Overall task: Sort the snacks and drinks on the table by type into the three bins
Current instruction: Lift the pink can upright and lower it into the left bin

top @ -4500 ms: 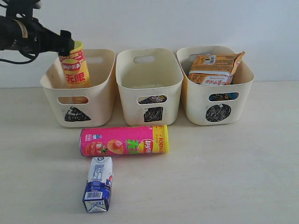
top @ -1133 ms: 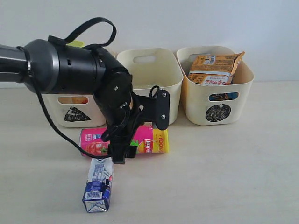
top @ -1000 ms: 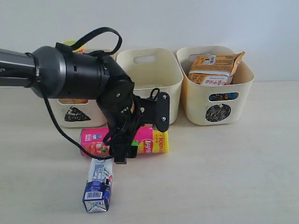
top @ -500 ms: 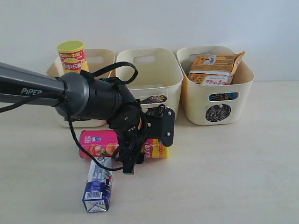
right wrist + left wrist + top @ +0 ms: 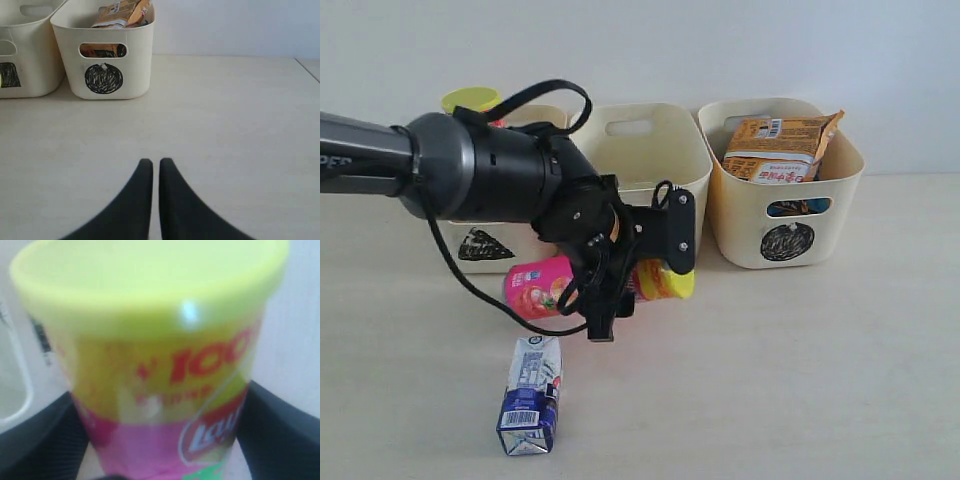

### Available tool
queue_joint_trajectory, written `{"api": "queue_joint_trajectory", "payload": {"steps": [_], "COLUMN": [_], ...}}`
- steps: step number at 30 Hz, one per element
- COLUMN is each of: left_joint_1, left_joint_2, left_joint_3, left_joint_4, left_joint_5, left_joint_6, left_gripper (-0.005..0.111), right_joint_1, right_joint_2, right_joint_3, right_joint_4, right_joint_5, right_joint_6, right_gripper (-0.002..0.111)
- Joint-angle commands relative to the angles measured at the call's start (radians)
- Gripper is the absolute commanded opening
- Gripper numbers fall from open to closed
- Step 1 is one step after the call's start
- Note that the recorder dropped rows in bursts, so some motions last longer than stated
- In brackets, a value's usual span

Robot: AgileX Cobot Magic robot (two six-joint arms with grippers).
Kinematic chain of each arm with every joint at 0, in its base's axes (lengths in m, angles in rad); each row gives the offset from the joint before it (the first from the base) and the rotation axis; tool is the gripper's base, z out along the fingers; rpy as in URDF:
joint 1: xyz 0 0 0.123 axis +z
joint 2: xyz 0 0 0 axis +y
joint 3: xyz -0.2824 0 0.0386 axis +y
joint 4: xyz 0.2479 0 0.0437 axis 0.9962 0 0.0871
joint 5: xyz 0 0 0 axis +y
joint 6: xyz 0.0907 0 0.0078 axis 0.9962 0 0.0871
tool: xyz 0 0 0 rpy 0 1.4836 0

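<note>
One pink chip tube (image 5: 542, 287) hangs sideways above the counter (image 5: 800, 380), clamped in the left hand (image 5: 605, 288) before the middle bin (image 5: 510, 255): best clear the rim, set it beside the yellow tube (image 5: 472, 99), release low; right hand (image 5: 155, 163) pinched together, empty.

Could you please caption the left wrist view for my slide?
Left pincer clamped on the pink chip tube, its yellow-green lid in close-up.

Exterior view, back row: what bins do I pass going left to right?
Triangle-marked bin → middle bin, mark hidden behind the arm → circle-marked bin holding the orange bag.
</note>
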Motion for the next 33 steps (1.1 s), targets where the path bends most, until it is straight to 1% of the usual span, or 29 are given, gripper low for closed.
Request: {"api": "queue_joint_trajectory", "payload": {"steps": [1, 5, 12, 14, 17, 21, 24, 27, 30, 33], "left_joint_1": [-0.006, -0.008, -0.008, -0.008, -0.008, 0.001, 0.029, 0.074, 0.139, 0.214], "left_joint_2": [-0.065, -0.125, -0.249, -0.294, -0.366, -0.46, -0.518, -0.566, -0.593, -0.599], "left_joint_3": [-0.004, -0.004, -0.004, -0.004, -0.004, -0.004, -0.004, -0.004, -0.004, -0.004], "left_joint_4": [-0.066, -0.133, -0.331, -0.385, -0.412, -0.397, -0.395, -0.395, -0.395, -0.395], "left_joint_5": [0.002, 0.031, 0.104, 0.114, 0.114, 0.109, 0.072, 0.02, 0.008, 0.024], "left_joint_6": [-0.011, -0.011, -0.011, -0.042, -0.116, -0.207, -0.279, -0.357, -0.397, -0.399], "left_gripper": [0.004, 0.004, 0.004, 0.004, 0.004, 0.004, 0.004, 0.004, 0.004, 0.004], "right_joint_1": [-0.001, -0.001, -0.001, -0.001, -0.001, -0.001, -0.001, -0.001, -0.001, -0.001], "right_joint_2": [-0.004, -0.004, -0.004, -0.004, -0.004, -0.004, -0.004, -0.004, -0.004, -0.004], "right_joint_3": [0.004, 0.004, 0.004, 0.004, 0.004, 0.004, 0.004, 0.004, 0.004, 0.004], "right_joint_4": [0.0, 0.0, 0.0, 0.0, 0.0, 0.0, 0.0, 0.0, 0.0, 0.0], "right_joint_5": [-0.005, -0.008, -0.008, -0.008, -0.008, -0.008, -0.008, -0.008, -0.008, -0.008], "right_joint_6": [0.0, -0.001, -0.001, -0.001, -0.001, -0.001, -0.001, -0.001, -0.001, -0.001], "right_gripper": [0.002, 0.002, 0.002, 0.002, 0.002, 0.002, 0.002, 0.002, 0.002, 0.002]}}
